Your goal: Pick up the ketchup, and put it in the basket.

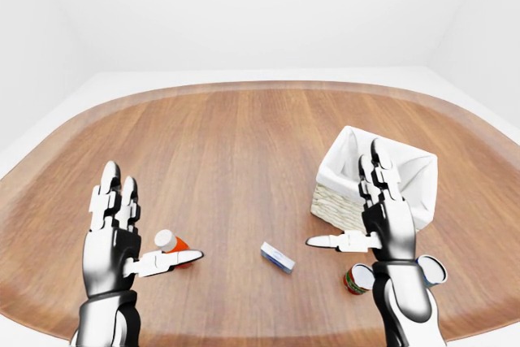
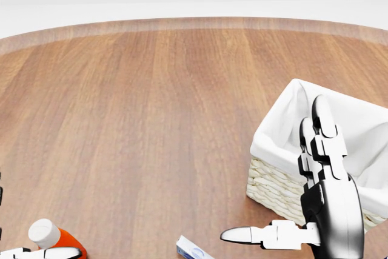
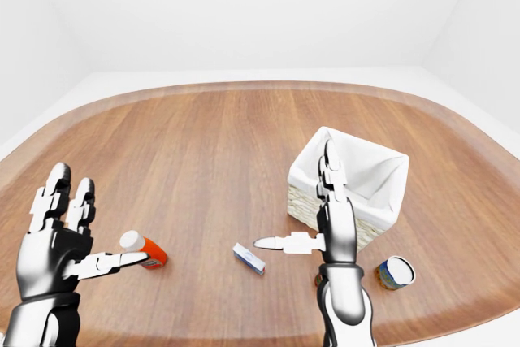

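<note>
The ketchup (image 1: 172, 246) is a red bottle with a white cap, lying on the wooden table at the lower left of the left-eye view. My left hand (image 1: 122, 233) is open, fingers up, with its thumb stretched over the bottle. The basket (image 1: 375, 178) is wicker with a white cloth liner, at the right. My right hand (image 1: 375, 209) is open and empty, held upright before the basket's near side. The ketchup also shows in the right-eye view (image 3: 145, 251).
A small white and blue box (image 1: 277, 257) lies between the hands. A can (image 3: 396, 272) lies on its side beside my right wrist. The wooden table (image 1: 244, 144) has a rounded edge, with white floor and walls beyond.
</note>
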